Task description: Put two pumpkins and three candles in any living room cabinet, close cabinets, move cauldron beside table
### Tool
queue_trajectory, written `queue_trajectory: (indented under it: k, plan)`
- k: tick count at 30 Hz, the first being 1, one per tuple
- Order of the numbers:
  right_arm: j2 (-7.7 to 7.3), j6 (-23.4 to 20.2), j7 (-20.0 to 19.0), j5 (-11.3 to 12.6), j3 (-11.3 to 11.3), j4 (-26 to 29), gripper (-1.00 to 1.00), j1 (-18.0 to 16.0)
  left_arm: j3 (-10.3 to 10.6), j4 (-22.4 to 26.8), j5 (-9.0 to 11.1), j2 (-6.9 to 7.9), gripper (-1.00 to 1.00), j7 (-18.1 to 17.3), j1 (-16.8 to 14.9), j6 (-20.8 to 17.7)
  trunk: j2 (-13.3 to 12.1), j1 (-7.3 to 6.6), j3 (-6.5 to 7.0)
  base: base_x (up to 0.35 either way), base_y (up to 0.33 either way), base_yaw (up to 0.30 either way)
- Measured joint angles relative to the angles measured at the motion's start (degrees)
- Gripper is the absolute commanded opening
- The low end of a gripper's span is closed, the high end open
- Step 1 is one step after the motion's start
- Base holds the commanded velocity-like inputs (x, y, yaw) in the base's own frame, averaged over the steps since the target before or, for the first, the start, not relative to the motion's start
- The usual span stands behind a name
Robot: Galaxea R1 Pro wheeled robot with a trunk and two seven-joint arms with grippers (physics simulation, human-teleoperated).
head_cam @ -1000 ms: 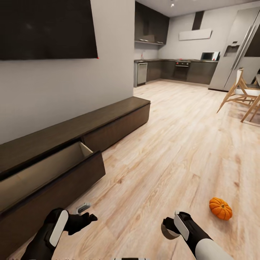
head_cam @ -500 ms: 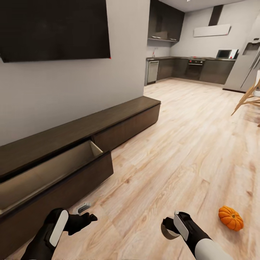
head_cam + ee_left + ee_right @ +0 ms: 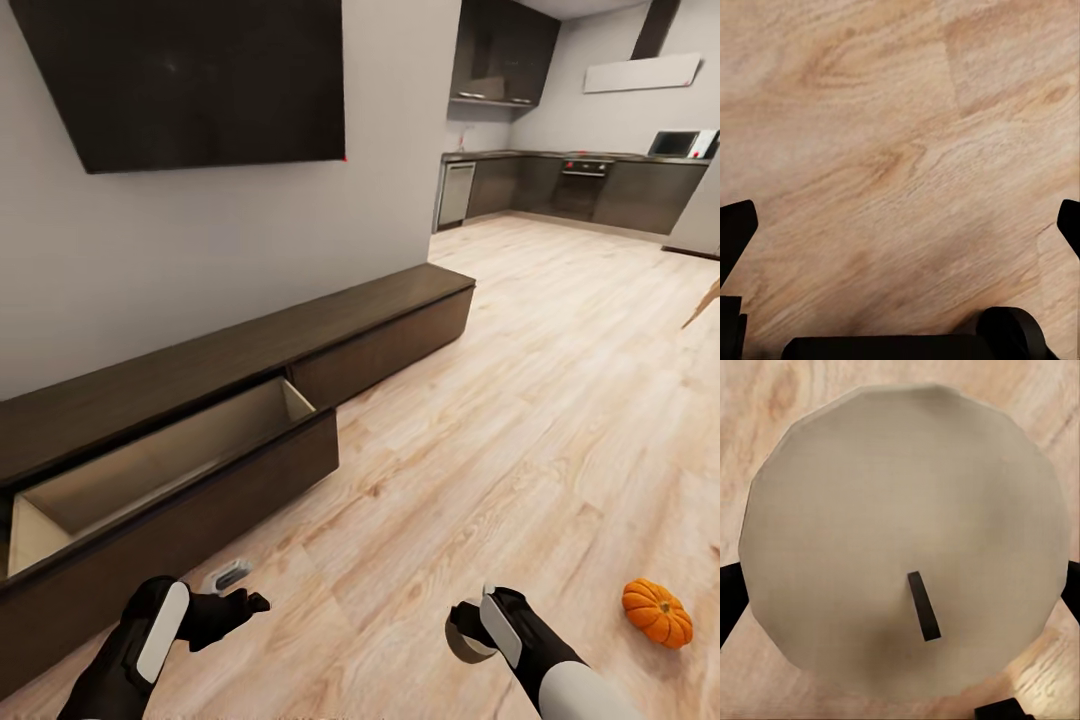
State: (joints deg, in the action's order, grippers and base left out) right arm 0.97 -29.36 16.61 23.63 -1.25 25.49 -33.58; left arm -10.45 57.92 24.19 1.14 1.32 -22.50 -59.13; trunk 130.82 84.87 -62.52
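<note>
My right gripper [image 3: 468, 632] hangs low over the plank floor, shut on an olive-grey candle [image 3: 463, 640]. The right wrist view looks down on the candle's round top [image 3: 870, 495] and short dark wick, with a black finger at each side. One orange pumpkin [image 3: 657, 613] lies on the floor just right of that gripper. My left gripper [image 3: 243, 590] is open and holds nothing; bare floor shows between its fingers [image 3: 735, 232]. The dark-brown cabinet [image 3: 390, 320] runs along the wall at left, and its near drawer [image 3: 170, 455] stands pulled out, pale beige inside, just ahead of the left gripper.
A black TV [image 3: 200, 80] hangs on the grey wall above the cabinet. The kitchen with dark cupboards [image 3: 570, 185] lies far back right. Light wood floor [image 3: 540, 400] stretches between the cabinet and the kitchen.
The camera has turned left, so cabinet, pumpkin and kitchen sit further right in the picture and more of the open drawer shows. Both arms hold the same pose.
</note>
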Motion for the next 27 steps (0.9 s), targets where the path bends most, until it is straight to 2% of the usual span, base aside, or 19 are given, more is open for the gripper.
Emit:
queue_trajectory:
  k: [14,27]
  plan:
    - [0.35,0.2,0.1,-0.1,0.0,0.0,-1.00,0.0,0.0,0.0,0.1,0.00,1.00,0.0,0.0,0.0,-5.6,-3.08,1.87,-0.002,0.000,0.253]
    - [0.38,0.2,0.1,-0.1,0.0,0.0,-1.00,0.0,0.0,0.0,0.1,0.00,1.00,0.0,0.0,0.0,-5.6,-3.08,1.81,0.000,0.000,0.280]
